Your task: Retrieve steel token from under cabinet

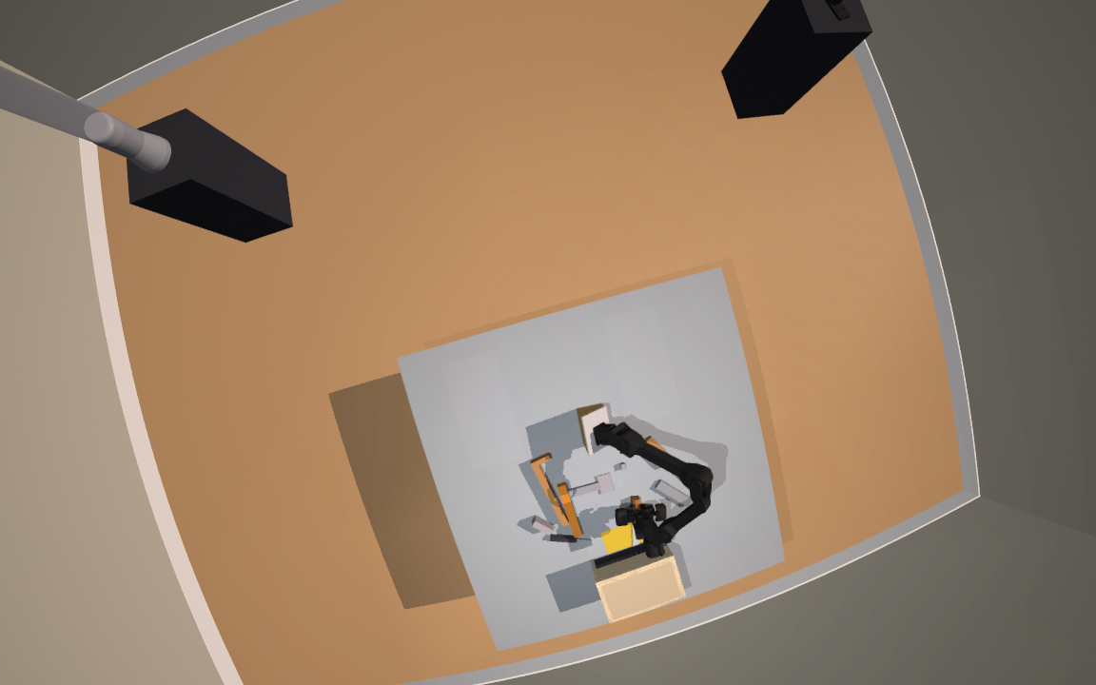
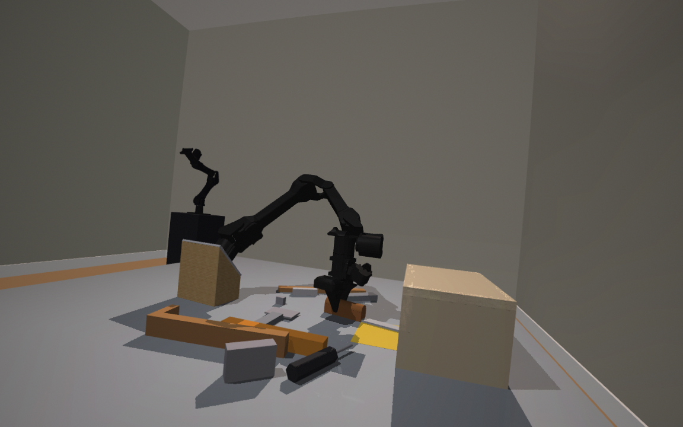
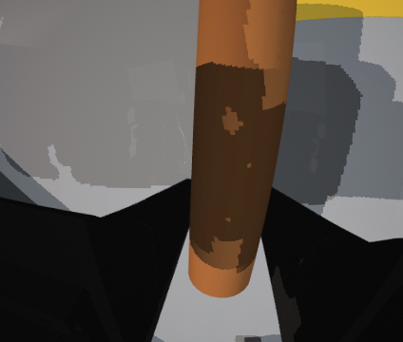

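Observation:
My gripper (image 2: 336,306) (image 3: 227,192) is shut on a thick orange cylindrical handle (image 1: 636,500) (image 2: 353,309) (image 3: 239,43), low over the table in front of the cabinet. A thin pale shaft (image 2: 380,323) runs from the handle towards the cabinet (image 1: 642,589) (image 2: 455,331); its far end is hidden. The cabinet's dark vent slots (image 1: 617,557) show in the top view. The yellow marked area (image 1: 617,538) (image 2: 374,335) (image 3: 396,9) lies in front of the cabinet, partly hidden in each view. The steel token is not visible.
An orange L-shaped bar (image 2: 216,331), another orange bar (image 2: 312,342), a grey block (image 2: 250,362) and a black-handled tool (image 1: 563,538) (image 2: 312,364) lie beside the work area. A flat grey paddle (image 1: 604,482), a small cube (image 2: 280,300) and a sloped block (image 2: 195,273) stand farther back.

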Robot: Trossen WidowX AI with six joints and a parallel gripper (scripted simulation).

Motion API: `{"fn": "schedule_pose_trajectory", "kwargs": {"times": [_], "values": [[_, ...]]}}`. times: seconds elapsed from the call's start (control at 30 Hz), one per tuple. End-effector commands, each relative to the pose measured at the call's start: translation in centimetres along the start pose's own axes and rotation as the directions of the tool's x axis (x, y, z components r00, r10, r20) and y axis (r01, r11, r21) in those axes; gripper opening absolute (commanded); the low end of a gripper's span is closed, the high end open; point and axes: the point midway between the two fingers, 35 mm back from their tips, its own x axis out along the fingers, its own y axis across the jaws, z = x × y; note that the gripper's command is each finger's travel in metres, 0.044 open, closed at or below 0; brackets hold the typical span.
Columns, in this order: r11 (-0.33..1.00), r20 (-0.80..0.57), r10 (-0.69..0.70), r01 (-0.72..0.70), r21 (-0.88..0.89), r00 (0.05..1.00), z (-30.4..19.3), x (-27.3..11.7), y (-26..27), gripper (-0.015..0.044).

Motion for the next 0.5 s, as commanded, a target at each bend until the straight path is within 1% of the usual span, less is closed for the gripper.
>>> {"fn": "schedule_pose_trajectory", "kwargs": {"times": [0.0, 0.47], "values": [[1.0, 0.001, 0.004, -0.004, -0.007, 1.0, 0.5, 0.0, 0.1, 0.0], [1.0, 0.002, 0.004, -0.004, -0.008, 1.0, 1.9, 0.0, 0.1, 0.0]]}}
